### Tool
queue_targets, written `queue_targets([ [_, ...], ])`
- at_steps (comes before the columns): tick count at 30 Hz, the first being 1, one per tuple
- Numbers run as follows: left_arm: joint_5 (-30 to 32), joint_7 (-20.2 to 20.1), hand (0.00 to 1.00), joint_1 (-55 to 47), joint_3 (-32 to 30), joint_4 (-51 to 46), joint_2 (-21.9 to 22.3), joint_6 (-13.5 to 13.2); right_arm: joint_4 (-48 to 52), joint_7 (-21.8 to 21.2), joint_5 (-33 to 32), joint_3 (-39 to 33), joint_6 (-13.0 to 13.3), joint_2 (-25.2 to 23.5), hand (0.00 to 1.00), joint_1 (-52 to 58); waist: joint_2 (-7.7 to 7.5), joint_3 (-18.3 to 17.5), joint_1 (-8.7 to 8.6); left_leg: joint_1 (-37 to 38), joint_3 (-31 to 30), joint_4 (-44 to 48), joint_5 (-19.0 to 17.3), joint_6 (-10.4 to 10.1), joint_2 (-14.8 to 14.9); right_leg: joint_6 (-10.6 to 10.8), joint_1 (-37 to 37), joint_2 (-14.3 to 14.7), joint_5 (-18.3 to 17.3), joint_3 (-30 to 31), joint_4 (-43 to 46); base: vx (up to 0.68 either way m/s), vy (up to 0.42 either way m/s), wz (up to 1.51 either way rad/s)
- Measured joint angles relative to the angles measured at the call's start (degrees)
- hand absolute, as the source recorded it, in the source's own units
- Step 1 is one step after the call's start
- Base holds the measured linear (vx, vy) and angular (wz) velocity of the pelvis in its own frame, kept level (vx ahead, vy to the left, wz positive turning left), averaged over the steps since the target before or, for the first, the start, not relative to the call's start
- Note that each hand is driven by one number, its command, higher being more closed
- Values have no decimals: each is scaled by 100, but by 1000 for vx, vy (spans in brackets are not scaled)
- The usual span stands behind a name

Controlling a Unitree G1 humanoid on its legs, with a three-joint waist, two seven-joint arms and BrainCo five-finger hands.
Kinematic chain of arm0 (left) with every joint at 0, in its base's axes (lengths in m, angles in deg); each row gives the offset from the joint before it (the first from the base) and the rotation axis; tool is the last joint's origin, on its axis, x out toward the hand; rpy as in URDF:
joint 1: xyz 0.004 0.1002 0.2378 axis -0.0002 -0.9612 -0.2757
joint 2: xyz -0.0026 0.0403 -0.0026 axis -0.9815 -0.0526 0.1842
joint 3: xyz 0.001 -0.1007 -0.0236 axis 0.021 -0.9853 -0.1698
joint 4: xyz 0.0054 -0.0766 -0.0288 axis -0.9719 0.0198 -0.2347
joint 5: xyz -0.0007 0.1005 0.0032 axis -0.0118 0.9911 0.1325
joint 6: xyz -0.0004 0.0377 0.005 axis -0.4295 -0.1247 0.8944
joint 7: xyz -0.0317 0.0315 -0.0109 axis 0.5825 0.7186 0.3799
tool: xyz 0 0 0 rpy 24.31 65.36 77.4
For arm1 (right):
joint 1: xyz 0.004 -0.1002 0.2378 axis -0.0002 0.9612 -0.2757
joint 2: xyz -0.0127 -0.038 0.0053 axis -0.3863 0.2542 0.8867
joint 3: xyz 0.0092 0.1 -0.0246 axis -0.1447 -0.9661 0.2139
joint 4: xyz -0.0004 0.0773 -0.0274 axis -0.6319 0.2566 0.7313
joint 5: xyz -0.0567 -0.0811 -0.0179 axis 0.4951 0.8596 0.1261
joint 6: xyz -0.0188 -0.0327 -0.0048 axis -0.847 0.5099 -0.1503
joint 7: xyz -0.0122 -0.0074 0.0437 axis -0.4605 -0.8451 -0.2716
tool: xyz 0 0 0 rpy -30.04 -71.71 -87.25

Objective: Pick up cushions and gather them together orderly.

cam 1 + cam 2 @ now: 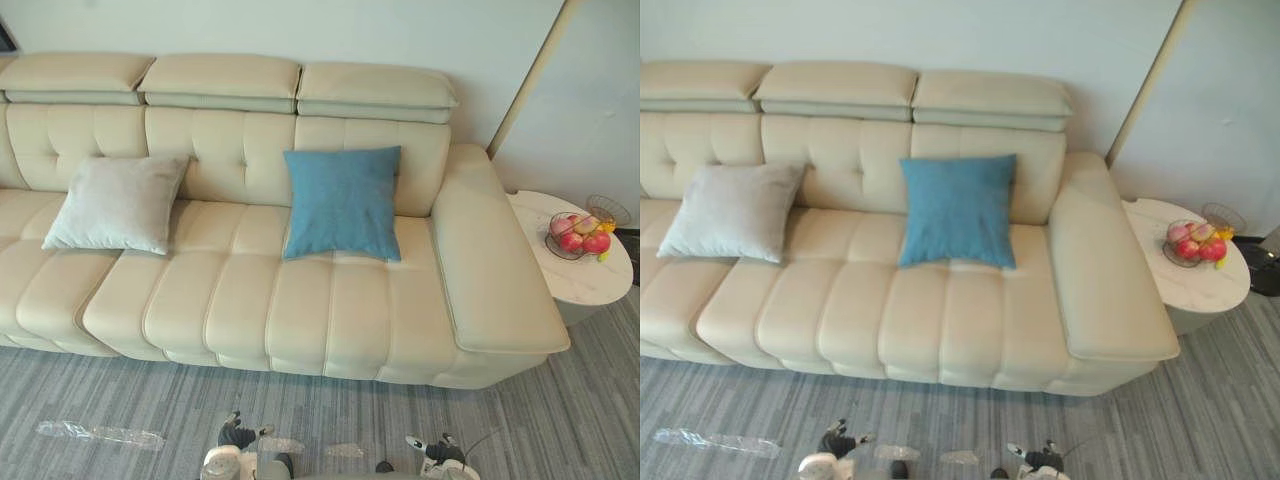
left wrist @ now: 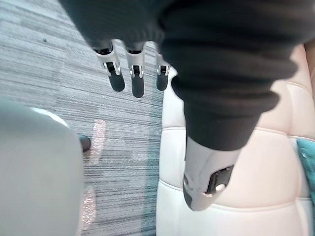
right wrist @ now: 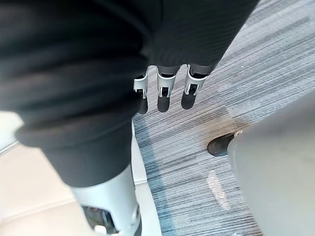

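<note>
Two cushions lean against the back of a cream leather sofa (image 1: 250, 300). A grey cushion (image 1: 118, 203) sits toward its left end and a blue cushion (image 1: 342, 203) right of the middle, about a seat's width apart. Both hands hang low over the carpet in front of the sofa, far from the cushions: my left hand (image 1: 236, 434) and my right hand (image 1: 433, 449). In the left wrist view the left hand (image 2: 130, 73) has straight, empty fingers beside the sofa's front edge (image 2: 236, 162). The right hand (image 3: 165, 91) is likewise open and empty over the carpet.
A wide armrest (image 1: 490, 250) closes the sofa's right end. Beyond it stands a round white side table (image 1: 590, 280) with a wire fruit basket (image 1: 578, 235) of apples. A clear plastic strip (image 1: 100, 433) lies on the grey carpet at the lower left.
</note>
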Motion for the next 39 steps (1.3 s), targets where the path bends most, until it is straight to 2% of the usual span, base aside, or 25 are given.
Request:
queue_targets([
  [1,2,-1,0,-8,-2,6,2,0,-5,1,12,-17,-7,8,0,10,9,-4,0,57,-42,-68,23,-18,0,2,25,14,-2,-16,-13,23,-35,6],
  [2,12,-8,0,64,-121,258,-128,-5,-235,-46,48,11,-46,220,0,-42,-155,194,-162,661,-349,-545,24,10,-8,-61,503,103,-24,-42,-184,0,0,0],
  [12,11,-21,0,75,-108,264,-124,-7,-227,-46,164,-9,-60,218,0,79,-142,277,-186,865,-287,-692,80,15,-8,-61,628,102,-25,-48,-183,-10,-4,-1],
  [20,7,-115,0,82,-111,369,-117,-8,-222,-23,453,-231,-255,221,0,515,-90,349,-240,1045,-144,-764,151,-4,21,-42,710,113,-43,9,-122,-35,-25,-5],
  [25,-7,-150,0,86,-513,276,35,-12,-135,30,519,-209,-286,211,0,555,-110,415,-205,777,-148,-162,17,-54,56,2,318,139,-255,379,352,-123,-38,-26],
  [26,-13,-146,0,98,-570,222,93,-4,-120,36,533,-209,-291,221,0,536,-54,435,-194,749,-88,-165,-151,-80,141,32,196,231,-300,529,373,-139,-21,-44],
  [31,5,-145,0,113,-633,193,102,5,336,41,674,16,-312,154,0,587,-116,381,-173,868,909,-112,-334,-205,374,-46,-234,545,-107,1476,392,-94,1,-115],
  [33,27,-152,0,175,-628,198,62,14,509,41,715,137,-349,109,0,565,-153,360,-185,861,1618,125,-495,-243,579,-107,-514,786,231,1934,280,-33,-7,-157],
  [34,36,-152,0,189,-628,197,57,14,503,40,721,147,-351,109,0,530,-163,366,-182,855,1796,196,-513,-252,675,-125,-602,836,359,1813,294,3,-42,-166],
  [35,52,-151,0,200,-629,192,37,14,497,42,732,164,-362,119,0,448,-140,366,-150,865,2257,309,-554,-269,870,-344,-809,875,505,1094,381,13,-51,-159],
  [36,61,-156,0,209,-627,180,7,16,500,45,738,208,-359,105,0,386,-206,350,-167,885,2543,391,-553,-271,947,-599,-945,778,408,291,514,48,-97,-178],
  [37,67,-157,0,228,-619,185,36,37,505,45,772,231,-341,101,0,369,-219,363,-225,962,2732,513,-553,-272,1000,-724,-1005,533,341,-625,797,52,-73,-137],
  [38,69,-163,0,249,-617,178,52,42,503,50,778,231,-338,105,0,420,-219,363,-239,1069,2793,605,-553,-271,1017,-709,-997,427,336,-1045,954,63,-104,-118],
  [39,83,-165,0,252,-616,156,51,42,500,49,793,247,-332,132,0,469,-194,376,-252,1169,2801,717,-553,-248,1005,-721,-972,453,330,-1179,1060,39,-79,-98],
])
